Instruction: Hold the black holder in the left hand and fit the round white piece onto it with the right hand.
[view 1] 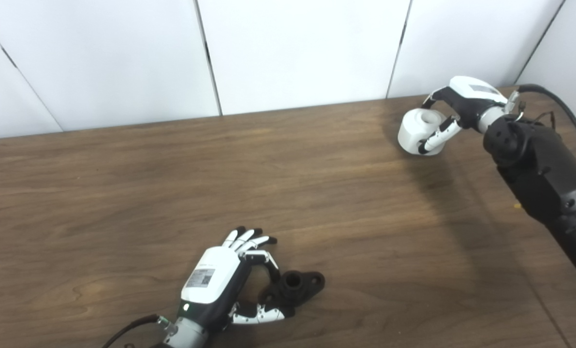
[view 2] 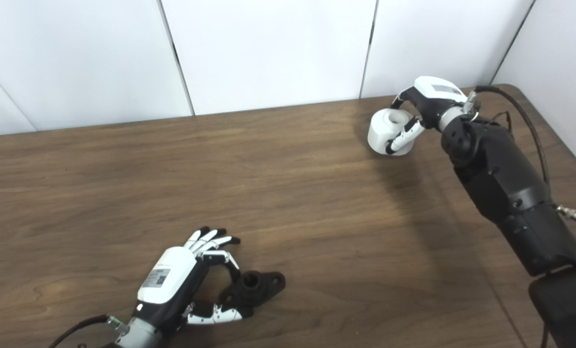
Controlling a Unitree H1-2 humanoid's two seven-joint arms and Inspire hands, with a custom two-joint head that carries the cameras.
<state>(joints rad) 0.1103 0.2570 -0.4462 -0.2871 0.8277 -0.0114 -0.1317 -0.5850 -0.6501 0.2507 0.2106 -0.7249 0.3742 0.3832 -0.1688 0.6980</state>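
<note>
Backdrop: white wall panels (view 1: 297,53) with dark seams stand behind a dark wood-grain table (view 1: 249,183).
Black holder: the black holder (view 1: 295,286) lies flat on the table near the front edge, at about 6 o'clock in the scene; its long axis runs from 8 o'clock to 2 o'clock, a short round socket at mid-length opens upward, and a flange ear with a small hole points toward 2 o'clock.
Left hand: the left hand (view 1: 229,280) rests beside the holder, thumb and one fingertip closing around its near end; the other fingers fan out toward 1 o'clock. Whether the holder is truly pinched cannot be told.
Round white piece: the round white piece (view 2: 388,130), a squat cylinder with a central bore facing up and slightly tilted, sits at 2 o'clock by the table's far edge.
Right hand: the right hand (view 2: 420,113) wraps the white piece, fingers curled over its side.
Open room: bare wood spans the whole middle between the two hands; the table's right edge lies just past the right arm (view 2: 505,193).
</note>
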